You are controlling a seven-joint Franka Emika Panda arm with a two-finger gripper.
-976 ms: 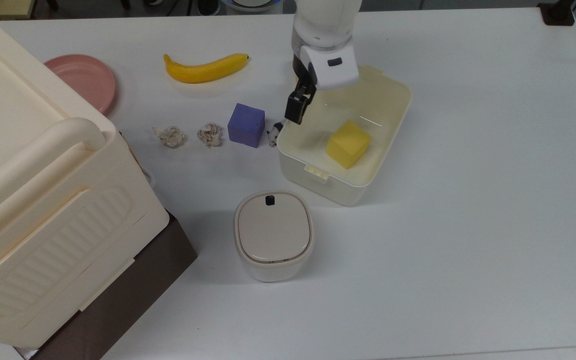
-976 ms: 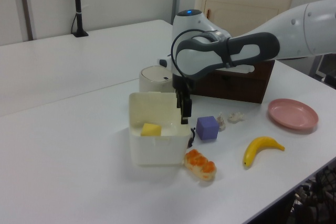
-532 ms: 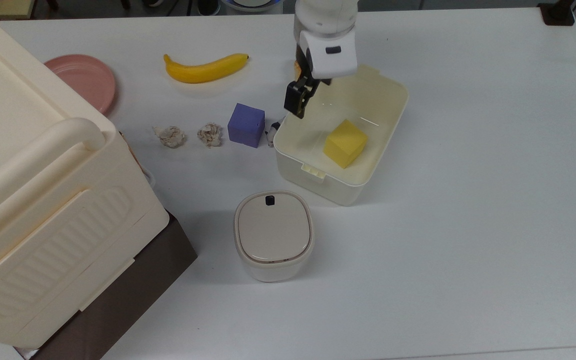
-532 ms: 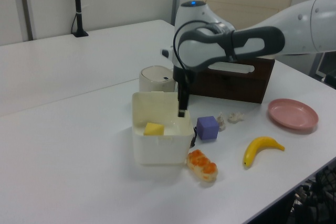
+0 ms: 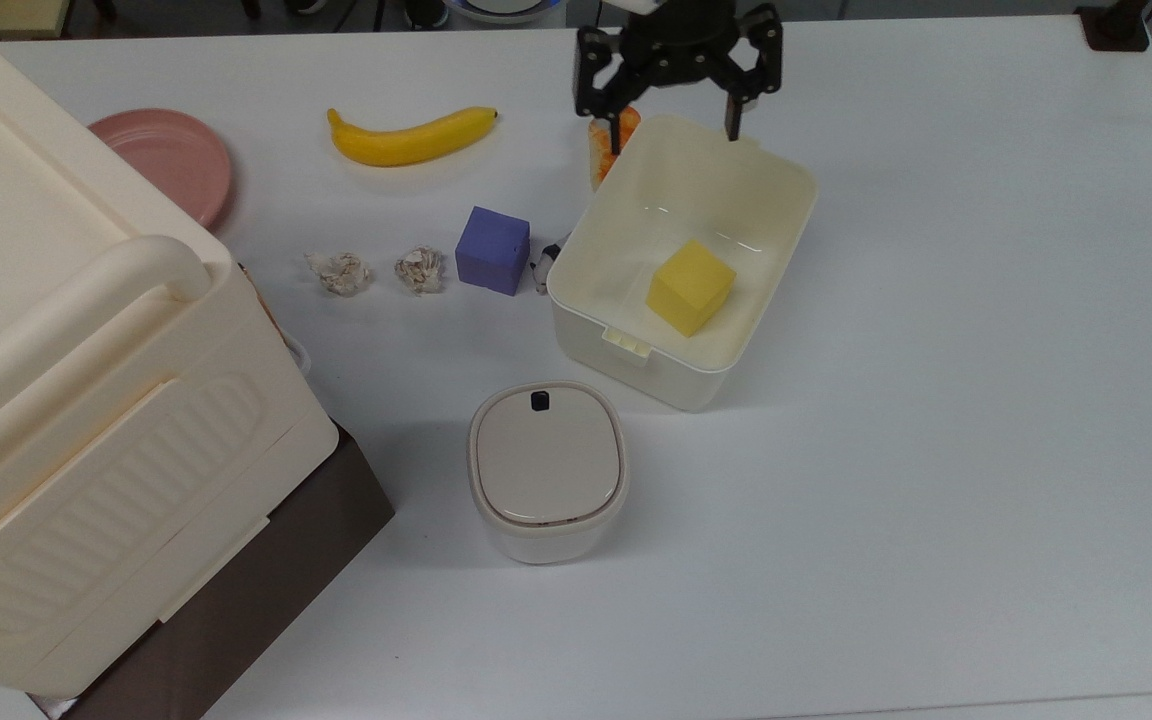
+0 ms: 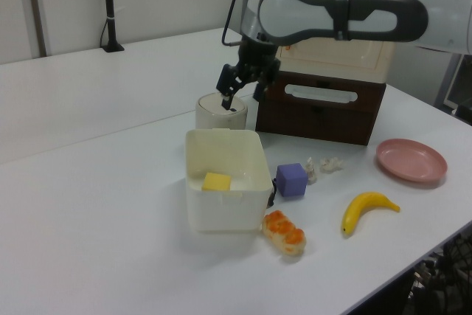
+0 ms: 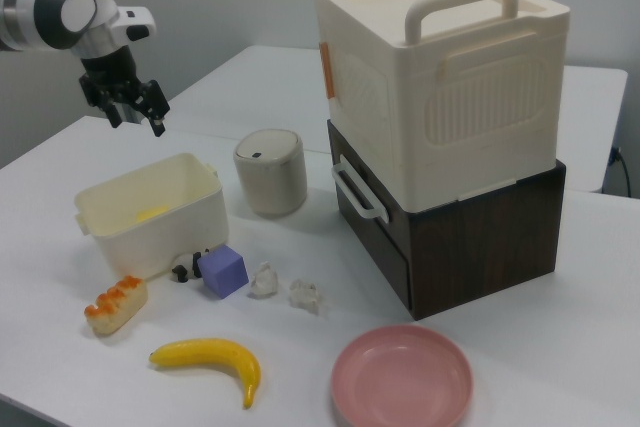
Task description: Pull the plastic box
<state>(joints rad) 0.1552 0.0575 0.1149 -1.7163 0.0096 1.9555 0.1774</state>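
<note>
The tool (image 5: pixel 676 90) has lifted out of the plastic box (image 5: pixel 681 262) and now hangs spread wide at the top view's upper centre; the box sits mid-worktop, released, so the pull looks finished

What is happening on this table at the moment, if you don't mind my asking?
A white robot arm's gripper hangs open in the air above the far rim of a cream-white lidless rectangular plastic box, touching nothing. The box sits on the white table with a yellow foam cube inside. A purple cube lies beside it, and a round beige-lidded canister stands nearby.
</note>
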